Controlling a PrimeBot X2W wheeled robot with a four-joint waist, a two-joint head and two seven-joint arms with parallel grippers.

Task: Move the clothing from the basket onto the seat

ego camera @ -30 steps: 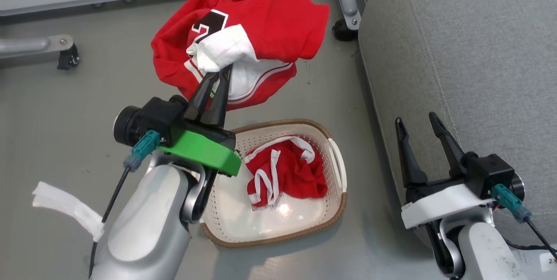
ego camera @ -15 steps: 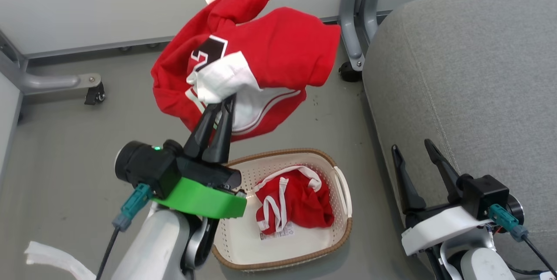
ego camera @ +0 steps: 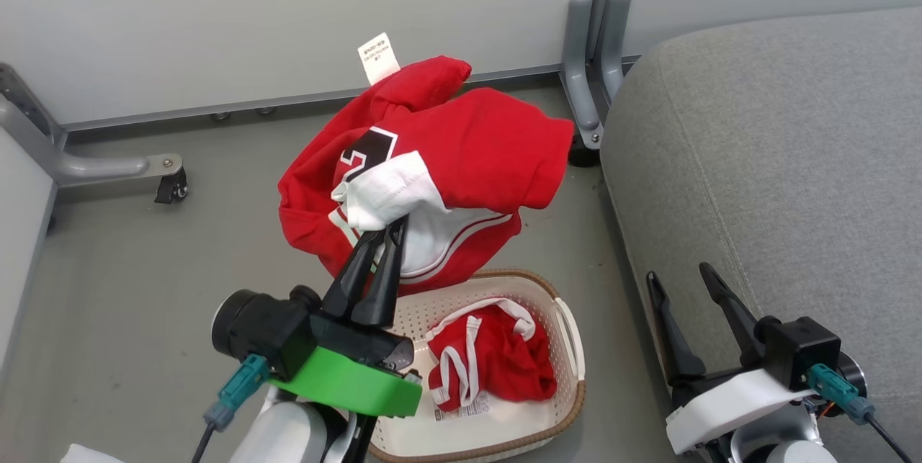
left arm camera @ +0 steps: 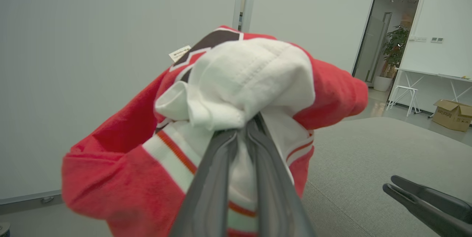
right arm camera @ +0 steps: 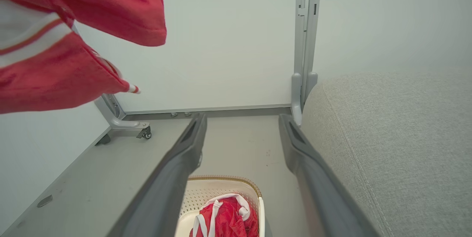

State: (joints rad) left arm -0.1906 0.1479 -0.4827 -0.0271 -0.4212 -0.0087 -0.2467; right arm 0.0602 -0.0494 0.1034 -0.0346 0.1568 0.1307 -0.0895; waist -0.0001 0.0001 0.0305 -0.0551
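The left gripper (ego camera: 389,232), at centre frame in the head view, is pinched tight on a bunched white fold of the larger garment (ego camera: 482,153), which hangs in the air above the basket (ego camera: 536,280). The cloth looks light and limp, a red knit with white striped trim. A gathered fold seems the surest hold, though it could slip. The smaller garment (ego camera: 504,366) lies crumpled in the perforated cream basket, lower centre. The right gripper (ego camera: 678,272), jaws apart and empty, sits beside the grey upholstered seat (ego camera: 778,160) at right.

Left end effector (ego camera: 387,231) has a green base, right end effector (ego camera: 678,273) white.
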